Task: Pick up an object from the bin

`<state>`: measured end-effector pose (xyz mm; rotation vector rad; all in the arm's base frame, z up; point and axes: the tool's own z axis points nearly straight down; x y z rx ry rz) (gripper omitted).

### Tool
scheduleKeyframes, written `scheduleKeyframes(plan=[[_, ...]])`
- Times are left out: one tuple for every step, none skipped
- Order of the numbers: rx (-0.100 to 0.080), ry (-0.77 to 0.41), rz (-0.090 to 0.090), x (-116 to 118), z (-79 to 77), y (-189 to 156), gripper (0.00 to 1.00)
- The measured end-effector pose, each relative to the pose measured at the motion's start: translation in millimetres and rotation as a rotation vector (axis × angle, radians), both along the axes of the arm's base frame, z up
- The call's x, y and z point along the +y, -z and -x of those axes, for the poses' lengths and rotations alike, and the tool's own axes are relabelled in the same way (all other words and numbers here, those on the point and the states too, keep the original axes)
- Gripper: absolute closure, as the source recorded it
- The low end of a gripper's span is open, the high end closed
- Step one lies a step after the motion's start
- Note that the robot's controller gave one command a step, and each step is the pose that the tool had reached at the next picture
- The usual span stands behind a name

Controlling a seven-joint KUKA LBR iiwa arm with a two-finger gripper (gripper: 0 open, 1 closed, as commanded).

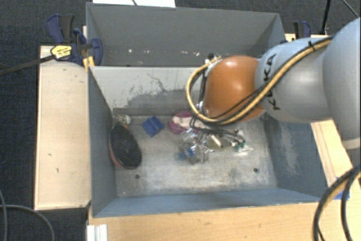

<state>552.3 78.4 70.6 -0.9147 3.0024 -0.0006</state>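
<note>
My gripper [202,143] is low over the bin floor near the middle, under the orange dome. It sits in a small cluster of things. A small blue and silver piece [188,153] lies right at its lower left, and a white piece with green on it [243,147] lies to its right. A pink and purple round thing [180,121] rests just up and left of it, partly hidden by the arm's cables. What lies directly beneath the gripper is hidden.
A black oval brush [124,147] lies against the left wall, with a small silver piece [122,119] above it. A blue block [152,126] sits between the brush and the pink thing. The arm comes in from the right.
</note>
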Motion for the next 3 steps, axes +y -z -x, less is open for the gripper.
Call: scheduleKeyframes(plan=[[-0.007,-0.403,0.001,-12,-7.6,-142,1.0],[0.005,-0.348,-0.001,-25,-4.8,-99,1.0],[0.003,-0.06,-0.002,-8,11.2,-88,1.0]])
